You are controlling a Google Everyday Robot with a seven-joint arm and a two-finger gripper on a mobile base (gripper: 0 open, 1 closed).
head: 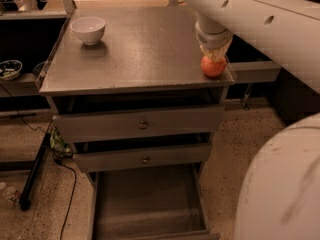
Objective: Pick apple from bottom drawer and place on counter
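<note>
The red-orange apple [213,67] sits at the front right corner of the grey metal counter [140,49], close to its edge. My gripper [215,53] hangs down at a slant from the white arm and sits directly on top of the apple. The bottom drawer [147,204] is pulled out below the cabinet, and its flat grey floor is bare.
A white bowl [88,29] stands at the counter's back left. Two shut drawers with small knobs [143,125] face me above the open one. My white base [285,184] fills the lower right. A black leg and cable [35,176] lie on the floor at left.
</note>
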